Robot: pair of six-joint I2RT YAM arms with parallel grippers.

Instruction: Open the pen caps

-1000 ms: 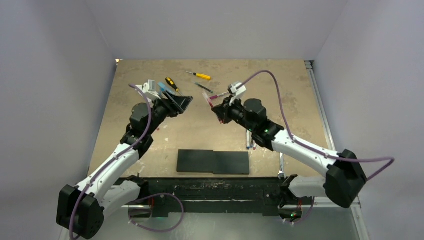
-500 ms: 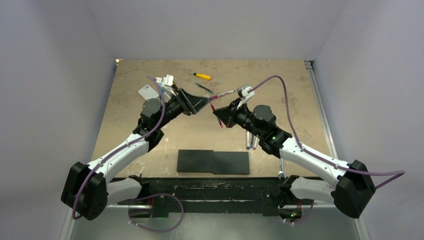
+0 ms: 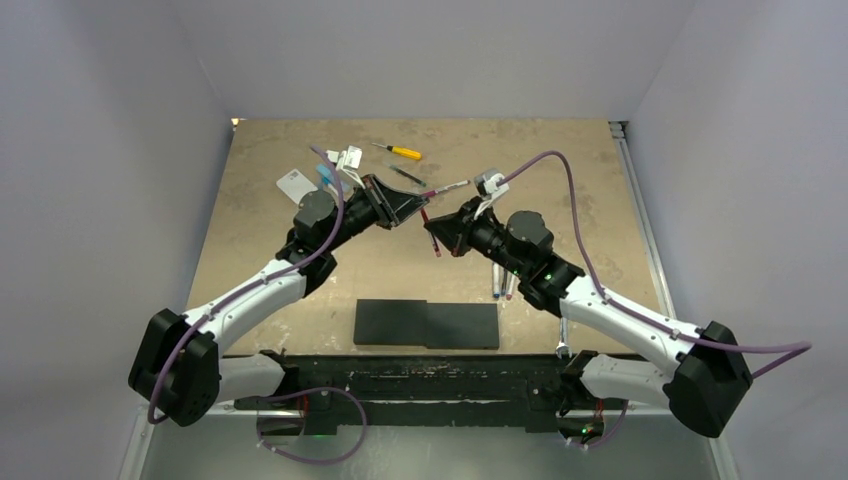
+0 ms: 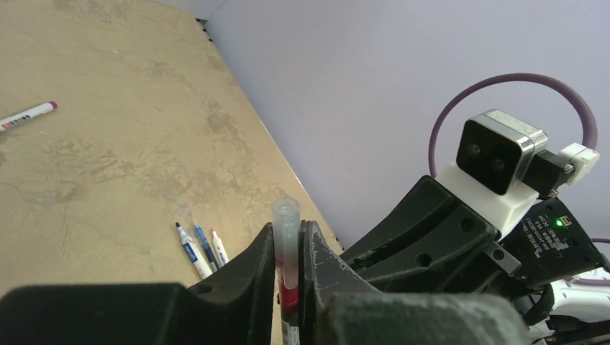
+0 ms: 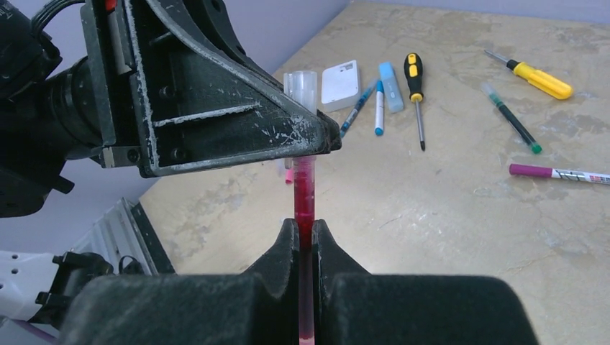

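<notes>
A red pen is held in the air between both arms. My right gripper is shut on its red barrel. My left gripper is shut on the pen's other end, where a translucent cap sticks out past the fingertips. In the top view the two grippers meet tip to tip, left gripper and right gripper. A magenta-capped pen lies on the table, also seen from above. Two blue pens lie near the back left.
On the table are a yellow screwdriver, a black-and-yellow screwdriver, a green pen, a white box and a light blue block. Three capped pens lie under the right arm. A black slab sits near the front.
My left arm swung right to the pen held by the right gripper, and its jaws went from open to shut on the cap end. The right arm shifted slightly right early on.
</notes>
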